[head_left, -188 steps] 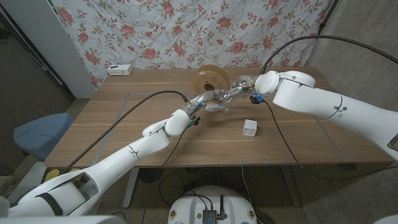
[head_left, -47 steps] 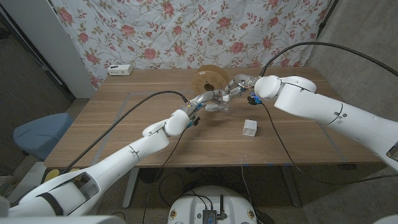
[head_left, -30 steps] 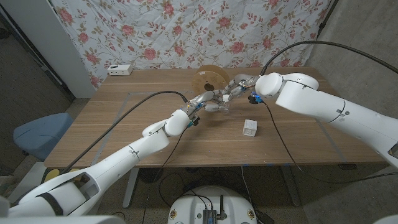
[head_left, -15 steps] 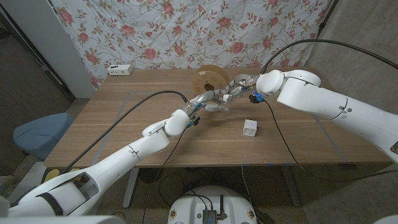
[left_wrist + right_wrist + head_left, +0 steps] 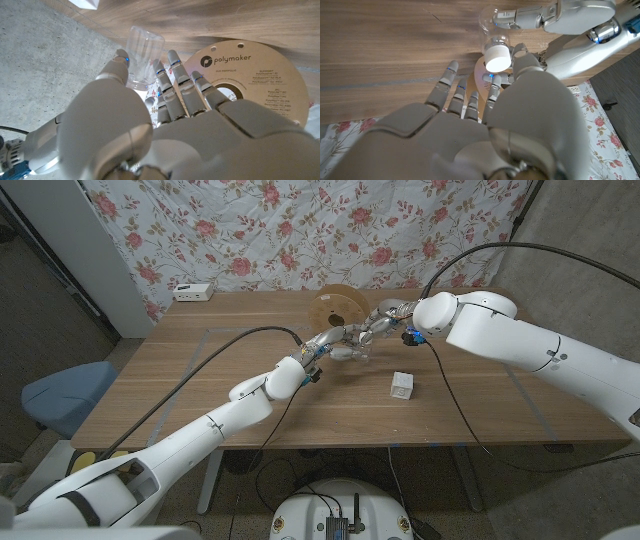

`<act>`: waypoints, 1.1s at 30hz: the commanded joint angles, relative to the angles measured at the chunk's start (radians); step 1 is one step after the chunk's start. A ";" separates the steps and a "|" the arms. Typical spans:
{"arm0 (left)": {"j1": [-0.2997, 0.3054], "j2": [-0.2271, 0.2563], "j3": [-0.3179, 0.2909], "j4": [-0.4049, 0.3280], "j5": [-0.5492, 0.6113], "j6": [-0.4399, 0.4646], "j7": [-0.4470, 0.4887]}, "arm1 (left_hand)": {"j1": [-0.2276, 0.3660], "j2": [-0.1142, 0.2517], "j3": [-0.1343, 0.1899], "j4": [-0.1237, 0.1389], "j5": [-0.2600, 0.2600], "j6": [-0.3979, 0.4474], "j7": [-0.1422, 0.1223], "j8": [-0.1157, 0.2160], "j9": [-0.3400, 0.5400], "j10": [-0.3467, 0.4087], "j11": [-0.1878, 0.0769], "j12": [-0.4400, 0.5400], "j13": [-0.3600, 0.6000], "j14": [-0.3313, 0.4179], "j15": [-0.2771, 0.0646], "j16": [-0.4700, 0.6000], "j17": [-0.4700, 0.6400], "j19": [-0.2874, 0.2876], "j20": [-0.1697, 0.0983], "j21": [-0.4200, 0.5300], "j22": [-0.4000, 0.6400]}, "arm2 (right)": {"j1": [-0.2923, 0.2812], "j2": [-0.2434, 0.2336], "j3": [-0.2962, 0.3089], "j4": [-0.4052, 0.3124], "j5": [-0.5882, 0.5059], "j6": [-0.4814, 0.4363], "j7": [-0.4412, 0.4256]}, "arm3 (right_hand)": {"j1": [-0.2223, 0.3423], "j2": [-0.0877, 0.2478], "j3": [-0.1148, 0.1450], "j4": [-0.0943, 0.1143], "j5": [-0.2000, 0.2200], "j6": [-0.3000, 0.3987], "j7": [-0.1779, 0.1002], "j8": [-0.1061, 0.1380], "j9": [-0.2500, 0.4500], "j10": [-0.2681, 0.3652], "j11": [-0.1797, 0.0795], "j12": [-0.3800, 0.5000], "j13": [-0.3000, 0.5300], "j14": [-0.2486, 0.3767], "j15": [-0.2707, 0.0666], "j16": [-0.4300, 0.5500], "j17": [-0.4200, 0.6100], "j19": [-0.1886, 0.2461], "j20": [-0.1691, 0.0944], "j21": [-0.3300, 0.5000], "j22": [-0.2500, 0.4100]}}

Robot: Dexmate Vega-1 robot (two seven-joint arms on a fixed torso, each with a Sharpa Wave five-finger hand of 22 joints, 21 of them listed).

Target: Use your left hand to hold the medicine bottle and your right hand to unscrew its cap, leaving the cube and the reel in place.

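Note:
My left hand (image 5: 333, 344) grips a clear medicine bottle (image 5: 357, 348) just above the table, in front of the reel; in the left wrist view the bottle (image 5: 143, 47) sits between the thumb and fingers of that hand (image 5: 165, 125). My right hand (image 5: 386, 320) meets it from the right. In the right wrist view, the right hand (image 5: 495, 130) is still open near the white cap (image 5: 498, 58), not yet closed on it, at the mouth of the bottle (image 5: 490, 22) held by the left hand (image 5: 555, 15). Whether the cap is free of the neck I cannot tell.
A tan cardboard reel (image 5: 336, 302) stands on the wooden table (image 5: 200, 380) right behind both hands, and its labelled face (image 5: 260, 80) fills much of the left wrist view. A white cube (image 5: 402, 386) lies nearer me, to the right. A white box (image 5: 193, 291) is at the far left edge.
My right forearm has shifted a little and the hand has turned at the cap. The left hand, bottle, reel and cube stay where they were.

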 commanded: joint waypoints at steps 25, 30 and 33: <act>0.009 0.006 -0.004 -0.008 0.001 0.000 0.004 | -0.002 0.010 0.005 0.001 0.003 0.005 -0.005 -0.002 0.006 0.011 -0.001 0.006 0.004 0.006 -0.097 -0.001 0.001 0.001 -0.092 0.001 0.003 | 0.107 0.050 -0.104 0.042 0.050 -0.146 -0.047 | -0.111 -0.029 -0.056 0.032 0.022 0.007 0.044 0.005 0.010 -0.003 0.058 0.011 0.002 0.005 0.052 -0.006 -0.003 0.013 0.033 0.004 0.002; 0.007 0.004 -0.004 -0.004 0.002 -0.004 0.004 | -0.003 0.010 0.005 0.001 0.003 0.005 -0.004 -0.002 0.006 0.009 0.002 0.005 0.004 0.005 -0.096 -0.001 0.001 0.001 -0.092 0.001 0.003 | 0.113 0.057 -0.110 0.049 0.058 -0.145 -0.059 | -0.113 -0.025 -0.055 0.030 0.026 0.025 0.043 0.012 0.012 0.004 0.058 0.014 0.002 0.011 0.051 -0.004 -0.003 0.015 0.032 0.005 0.002; 0.005 0.005 -0.004 -0.002 0.002 -0.007 0.002 | -0.003 0.010 0.005 0.001 0.003 0.005 -0.005 -0.002 0.006 0.010 0.000 0.006 0.004 0.006 -0.096 -0.001 0.001 0.001 -0.092 0.001 0.003 | 0.116 0.060 -0.115 0.049 0.059 -0.150 -0.068 | -0.113 -0.024 -0.056 0.028 0.029 0.041 0.040 0.019 0.014 0.010 0.055 0.016 0.002 0.016 0.050 -0.003 -0.004 0.019 0.030 0.007 0.002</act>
